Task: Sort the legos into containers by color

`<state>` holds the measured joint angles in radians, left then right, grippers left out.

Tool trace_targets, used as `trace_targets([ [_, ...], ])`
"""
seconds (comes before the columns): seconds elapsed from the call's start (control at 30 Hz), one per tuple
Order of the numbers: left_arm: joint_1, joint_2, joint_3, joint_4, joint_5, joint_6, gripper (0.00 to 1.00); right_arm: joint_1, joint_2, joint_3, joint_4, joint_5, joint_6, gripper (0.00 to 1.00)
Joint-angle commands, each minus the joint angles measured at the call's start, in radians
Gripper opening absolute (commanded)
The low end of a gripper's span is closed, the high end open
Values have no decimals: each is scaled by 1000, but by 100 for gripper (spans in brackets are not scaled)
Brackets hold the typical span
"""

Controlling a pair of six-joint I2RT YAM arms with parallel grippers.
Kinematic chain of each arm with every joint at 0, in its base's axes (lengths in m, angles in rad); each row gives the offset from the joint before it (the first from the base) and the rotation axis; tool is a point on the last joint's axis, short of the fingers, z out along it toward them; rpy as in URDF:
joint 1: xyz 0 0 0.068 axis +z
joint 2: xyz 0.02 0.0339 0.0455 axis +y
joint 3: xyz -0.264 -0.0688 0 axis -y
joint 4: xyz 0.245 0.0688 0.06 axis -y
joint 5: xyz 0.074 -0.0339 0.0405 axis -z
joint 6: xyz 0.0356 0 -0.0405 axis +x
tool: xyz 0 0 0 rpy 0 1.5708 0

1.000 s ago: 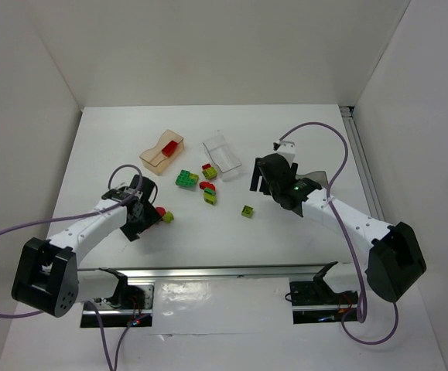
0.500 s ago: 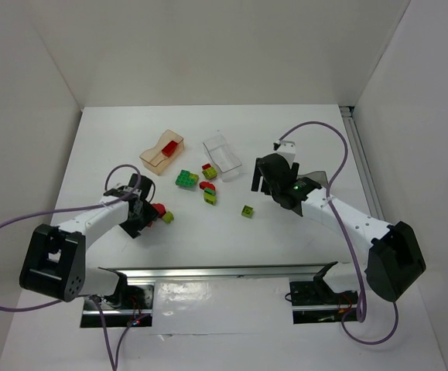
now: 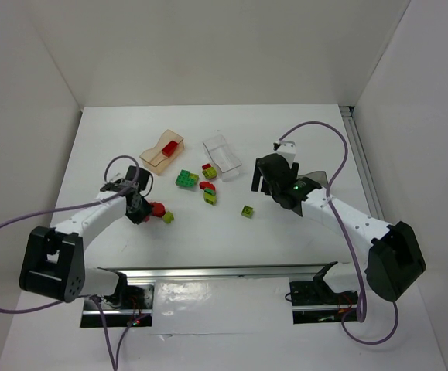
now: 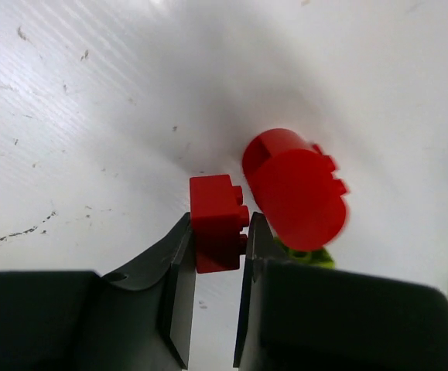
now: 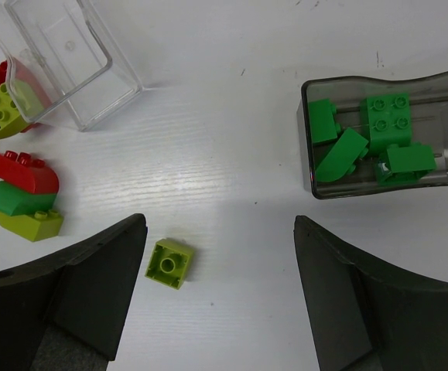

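Here the left end effector (image 4: 218,232) pinches a small red brick (image 4: 217,220) low at the bench (image 4: 92,116), long axis along its fingers, studs facing the rounded red brick (image 4: 297,189) just beside it, while the right end effector (image 5: 220,232) gapes open.

No readable text in any view; the legos (image 3: 208,185) show plain studs, too small for lettering; the containers (image 3: 222,153) bear no label. The table (image 4: 69,93) carries only scuff marks.

White table (image 3: 115,139) boxed by 3 plain white walls (image 3: 224,54), evenly lit.
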<state>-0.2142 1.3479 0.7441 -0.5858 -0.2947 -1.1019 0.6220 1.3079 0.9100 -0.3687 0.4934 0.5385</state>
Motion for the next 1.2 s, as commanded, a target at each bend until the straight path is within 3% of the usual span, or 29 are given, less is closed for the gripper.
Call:
trace_targets([
  [0.0,6,-81,77,-48,-31,39,11,7,-9,3,14,20,8,84],
  [0.13,-7,-137,127,-66,-31,117,0,7,-9,3,24,11,8,84],
  [0.27,-39,-138,247,-89,-31,191,0,7,1,23,33,11,8,84],
  [0.6,-83,31,550,-123,-92,315,0,7,10,23,33,11,8,84],
  [1.17,-83,282,779,-123,-9,438,0,-11,-47,12,5,20,-2,84],
])
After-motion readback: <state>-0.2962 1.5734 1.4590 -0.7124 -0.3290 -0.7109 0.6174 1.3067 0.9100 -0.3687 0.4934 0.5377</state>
